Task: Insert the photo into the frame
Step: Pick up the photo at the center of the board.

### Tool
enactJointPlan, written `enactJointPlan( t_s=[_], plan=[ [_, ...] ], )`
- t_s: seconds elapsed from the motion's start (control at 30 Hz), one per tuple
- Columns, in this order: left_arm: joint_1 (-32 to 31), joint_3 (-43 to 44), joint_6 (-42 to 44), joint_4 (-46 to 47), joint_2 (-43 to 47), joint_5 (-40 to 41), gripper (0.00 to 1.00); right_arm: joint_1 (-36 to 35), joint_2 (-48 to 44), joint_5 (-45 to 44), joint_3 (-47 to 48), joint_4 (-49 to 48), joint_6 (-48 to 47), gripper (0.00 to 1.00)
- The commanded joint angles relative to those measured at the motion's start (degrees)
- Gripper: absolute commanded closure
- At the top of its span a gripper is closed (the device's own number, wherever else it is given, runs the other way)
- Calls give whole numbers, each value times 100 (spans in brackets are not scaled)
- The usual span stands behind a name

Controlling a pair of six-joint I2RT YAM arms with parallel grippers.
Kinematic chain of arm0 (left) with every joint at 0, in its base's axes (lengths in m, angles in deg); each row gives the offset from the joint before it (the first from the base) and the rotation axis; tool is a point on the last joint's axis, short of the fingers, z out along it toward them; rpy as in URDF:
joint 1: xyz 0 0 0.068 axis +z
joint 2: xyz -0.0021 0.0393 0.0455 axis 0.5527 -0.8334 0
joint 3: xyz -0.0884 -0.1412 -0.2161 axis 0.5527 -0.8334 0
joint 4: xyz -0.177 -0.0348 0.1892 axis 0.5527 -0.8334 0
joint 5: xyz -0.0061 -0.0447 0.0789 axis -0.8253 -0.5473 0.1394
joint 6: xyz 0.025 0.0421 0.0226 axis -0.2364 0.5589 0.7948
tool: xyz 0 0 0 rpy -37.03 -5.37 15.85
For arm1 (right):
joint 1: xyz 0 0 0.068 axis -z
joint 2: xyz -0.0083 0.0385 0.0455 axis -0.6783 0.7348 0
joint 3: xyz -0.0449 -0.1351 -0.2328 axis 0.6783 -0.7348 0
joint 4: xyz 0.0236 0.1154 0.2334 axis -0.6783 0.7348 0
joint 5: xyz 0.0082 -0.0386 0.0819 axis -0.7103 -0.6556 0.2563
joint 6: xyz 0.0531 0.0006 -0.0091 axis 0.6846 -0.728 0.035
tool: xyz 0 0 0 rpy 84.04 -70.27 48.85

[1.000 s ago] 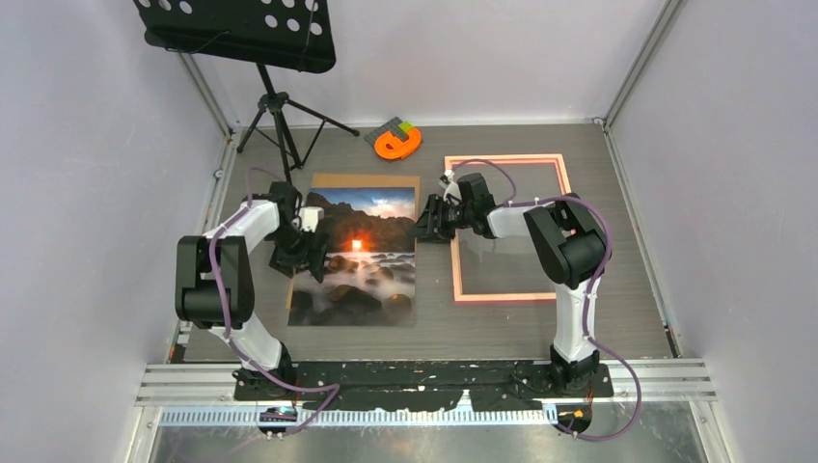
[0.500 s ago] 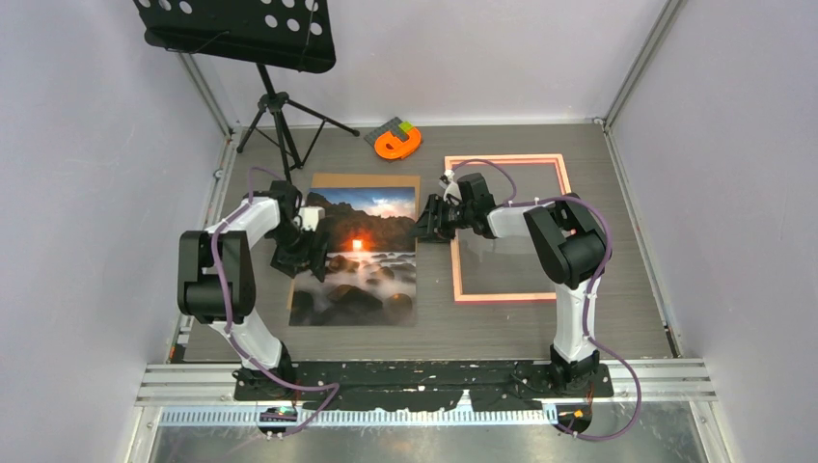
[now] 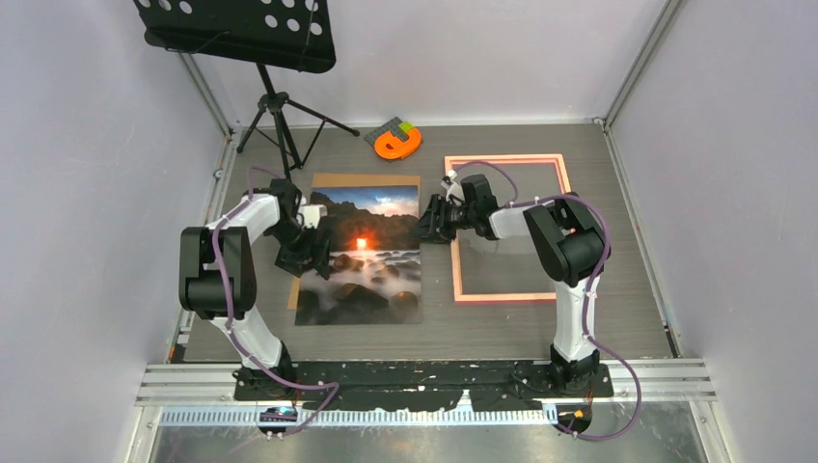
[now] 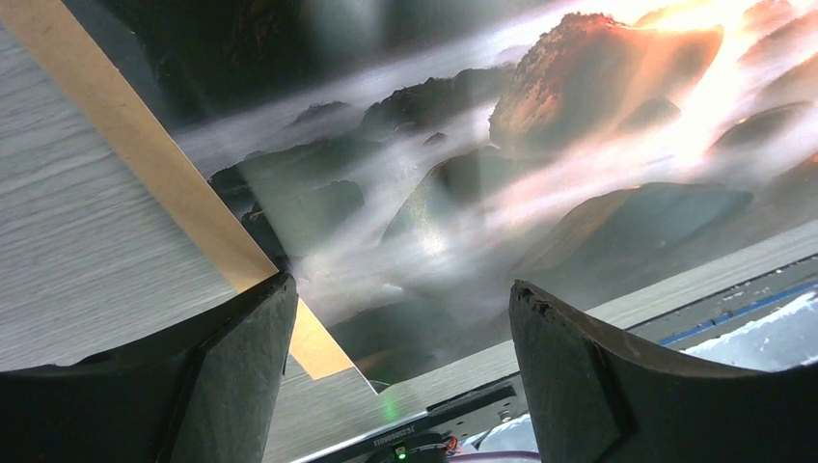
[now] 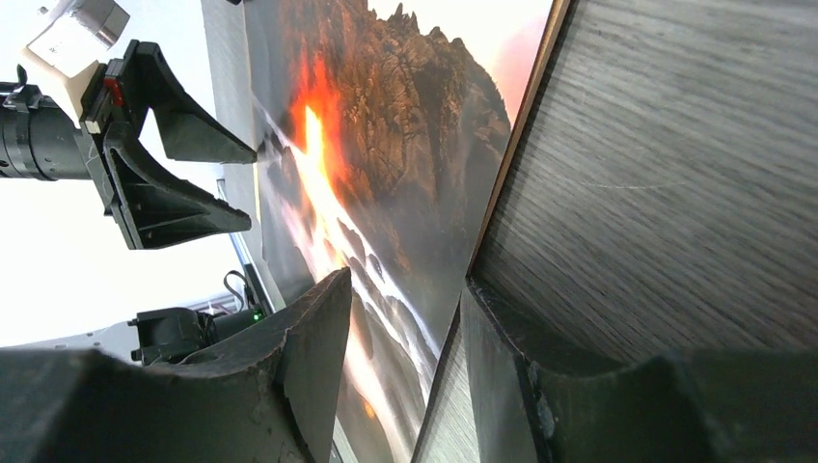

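Top external: counting one photo [image 3: 362, 256], lying slightly askew over one brown backing board [image 3: 367, 179] on the desk [image 3: 617, 241], just left of one frame [image 3: 511, 297] and not inside it. Counting two grippers: left gripper [image 3: 307, 249] sitting at the photo's left edge, released, jaws spread wide; right gripper [image 3: 424, 222] sitting at the right edge, half parted, straddling it without clamping. Noting one orange roll [image 3: 397, 145] and one music stand [image 3: 241, 29] at the far side.
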Motion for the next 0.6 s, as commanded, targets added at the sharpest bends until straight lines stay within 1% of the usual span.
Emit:
enactJointPlan(
  t_s=[0.0,0.2,0.57],
  plan=[
    [-27,94,31,185,-121,-707,18,-79,286,-194,-246,85,0,47],
    [-24,105,29,209,-102,-794,18,-76,326,-100,-287,-146,116,47],
    [-154,173,82,264,-76,-1022,18,-72,432,100,-431,-851,415,48]
  ],
)
